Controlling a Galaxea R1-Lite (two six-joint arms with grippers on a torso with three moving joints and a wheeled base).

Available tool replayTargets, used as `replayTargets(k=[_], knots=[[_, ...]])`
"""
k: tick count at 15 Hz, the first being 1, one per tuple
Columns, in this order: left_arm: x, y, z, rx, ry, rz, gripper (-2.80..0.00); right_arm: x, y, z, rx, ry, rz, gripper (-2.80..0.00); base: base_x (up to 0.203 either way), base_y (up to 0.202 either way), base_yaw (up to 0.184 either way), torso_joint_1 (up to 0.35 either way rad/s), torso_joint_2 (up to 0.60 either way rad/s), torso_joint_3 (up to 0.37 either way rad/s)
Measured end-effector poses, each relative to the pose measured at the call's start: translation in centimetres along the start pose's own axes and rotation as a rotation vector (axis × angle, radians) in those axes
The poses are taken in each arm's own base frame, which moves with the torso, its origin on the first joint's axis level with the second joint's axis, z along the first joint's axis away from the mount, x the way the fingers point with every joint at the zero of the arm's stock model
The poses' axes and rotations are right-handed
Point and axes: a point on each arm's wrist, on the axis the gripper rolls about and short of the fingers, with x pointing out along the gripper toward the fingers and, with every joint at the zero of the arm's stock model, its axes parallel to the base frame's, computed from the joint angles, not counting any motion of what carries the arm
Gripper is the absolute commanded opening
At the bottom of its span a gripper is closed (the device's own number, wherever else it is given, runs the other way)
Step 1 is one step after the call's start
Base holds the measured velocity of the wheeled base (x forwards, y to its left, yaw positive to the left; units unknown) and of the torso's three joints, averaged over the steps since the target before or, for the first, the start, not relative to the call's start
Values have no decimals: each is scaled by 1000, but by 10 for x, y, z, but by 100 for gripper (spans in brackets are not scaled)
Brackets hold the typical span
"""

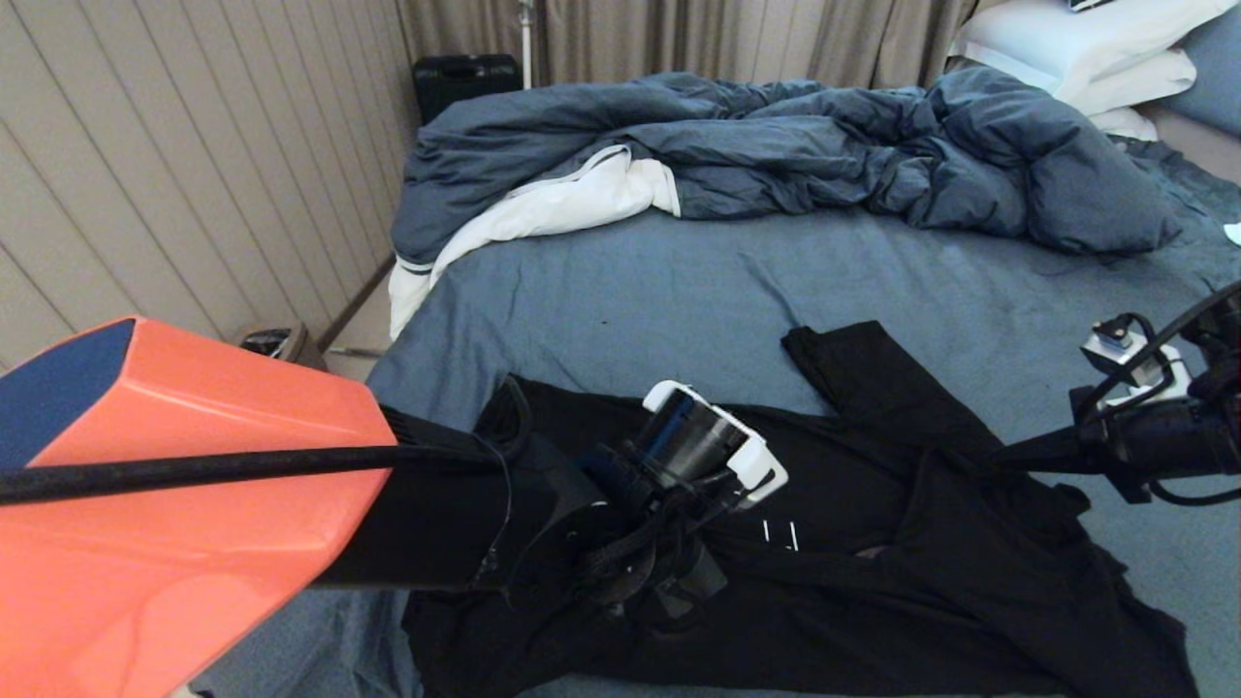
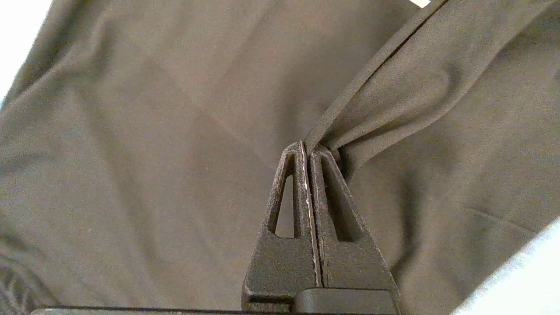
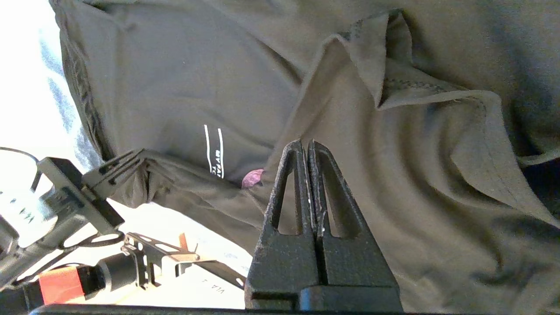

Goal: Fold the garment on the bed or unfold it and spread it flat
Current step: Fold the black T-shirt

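Head view: the large black short-sleeved cotton T-shirt (image 1: 873,543) lies rumpled across the lower centre and lower right of the frame, on the slate-blue sheet of the wide bed (image 1: 679,291). One sleeve points up toward the middle of the picture, and a scrap of white lettering shows near the centre fold. The bulky dark-blue duvet with white lining (image 1: 776,155) is heaped along the upper part of the frame, well apart from the shirt, which leaves a bare stretch of sheet, probably room for spreading it.

The left gripper (image 1: 679,572) sits low at the shirt's lower-left part. In the left wrist view its jaws are pressed together on a pinched ridge of black fabric (image 2: 332,131), with creases running away from the tips, so the cloth looks taut under its pull. The right gripper (image 1: 1008,456) comes in from the right edge at the shirt's upper-right side. In the right wrist view its jaws (image 3: 311,146) are also closed, and cloth fans out from the tips in ripples, which suggests a pinch there too.

Two grips set apart like this look meant to stretch a layer between them, for either a fold or a flattening.
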Motion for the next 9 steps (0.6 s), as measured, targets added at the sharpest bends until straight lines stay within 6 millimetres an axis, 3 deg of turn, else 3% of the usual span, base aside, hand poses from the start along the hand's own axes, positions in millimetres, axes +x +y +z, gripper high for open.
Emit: replayTargets(k=[2,3,9], knots=[[5,-2,-2,0,13,-5,-280,1,-1,0,-1,1,0,-280,0,0,0,0,0,0],[6,-3,-3,0,15,-7,0,1,-1,0,0,2,0,-280,0,0,0,0,0,0],[10,-2,8,-34,-63,21,0,-1,-5,1,1,-3,-6,-280,0,0,0,0,0,0]])
